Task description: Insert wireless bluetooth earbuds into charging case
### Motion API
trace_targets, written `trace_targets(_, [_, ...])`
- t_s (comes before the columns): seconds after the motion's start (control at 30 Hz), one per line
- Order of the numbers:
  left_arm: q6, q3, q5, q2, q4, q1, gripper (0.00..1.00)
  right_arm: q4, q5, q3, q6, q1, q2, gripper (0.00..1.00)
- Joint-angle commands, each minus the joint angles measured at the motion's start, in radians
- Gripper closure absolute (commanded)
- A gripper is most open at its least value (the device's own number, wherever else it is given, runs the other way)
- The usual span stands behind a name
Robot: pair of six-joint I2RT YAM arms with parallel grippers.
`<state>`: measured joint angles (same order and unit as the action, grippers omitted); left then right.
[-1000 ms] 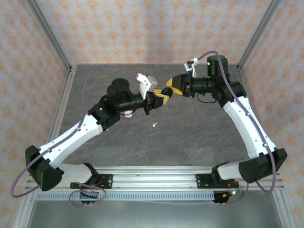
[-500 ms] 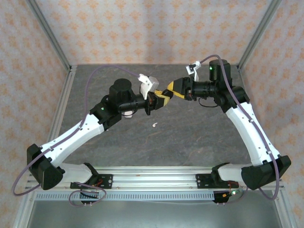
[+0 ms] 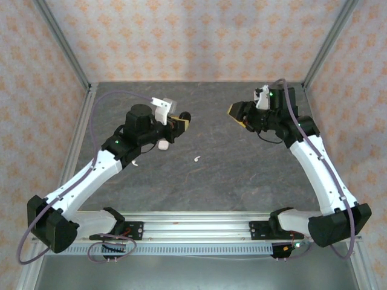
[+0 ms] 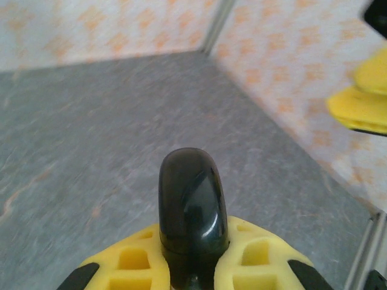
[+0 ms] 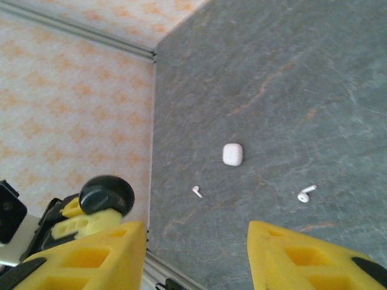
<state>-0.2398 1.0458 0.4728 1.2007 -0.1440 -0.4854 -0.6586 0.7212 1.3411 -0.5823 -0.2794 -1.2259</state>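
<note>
My left gripper (image 3: 179,121) (image 4: 193,244) is shut on a glossy black charging case (image 3: 184,115) (image 4: 192,205), lid closed, held above the table. That case (image 5: 107,193) also shows at the left of the right wrist view. My right gripper (image 3: 236,111) (image 5: 195,232) hangs open and empty just right of the middle, well apart from the case. A white charging case (image 3: 162,145) (image 5: 233,154) lies closed on the table. One white earbud (image 3: 197,159) (image 5: 306,194) lies near the middle and another (image 3: 135,163) (image 5: 197,191) lies by the left arm. The black earbuds are out of view.
The grey stone-patterned table (image 3: 242,169) is fenced by patterned walls and aluminium posts (image 3: 60,42). A metal rail (image 3: 199,220) runs along the near edge. The right gripper's yellow finger (image 4: 363,103) shows at the right of the left wrist view.
The two grippers, close together over the table's middle before, have drawn apart. The left one moved left with the black case. The right one swung back to the right, now open.
</note>
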Motion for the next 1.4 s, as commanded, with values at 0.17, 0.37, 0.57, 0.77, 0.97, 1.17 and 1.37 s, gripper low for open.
trace_targets(0.17, [-0.132,0.094,0.072,0.224,-0.088,0.020,1.00,0.033,-0.084,-0.078,-0.081,0.003,-0.003,0.52])
trace_targets(0.37, [-0.225,0.159,0.039,0.408,-0.032,-0.009,1.00,-0.126,-0.183,-0.055,-0.007,0.030,-0.025,0.52])
trace_targets(0.57, [-0.289,0.290,0.018,0.642,-0.088,-0.086,1.00,-0.273,-0.310,-0.084,0.046,0.046,0.021,0.49])
trace_targets(0.77, [-0.328,0.537,0.078,0.891,-0.174,-0.186,1.00,-0.298,-0.353,-0.134,0.031,0.048,0.087,0.48])
trace_targets(0.97, [-0.231,0.660,0.165,0.972,-0.312,-0.254,1.00,-0.289,-0.350,-0.172,-0.006,0.048,0.114,0.48])
trace_targets(1.17, [-0.143,0.471,0.215,0.879,-0.359,-0.258,0.96,-0.251,-0.342,-0.217,-0.037,0.049,0.124,0.48])
trace_targets(1.37, [-0.135,0.366,0.212,0.831,-0.338,-0.259,0.85,-0.228,-0.346,-0.193,-0.047,0.048,0.076,0.50])
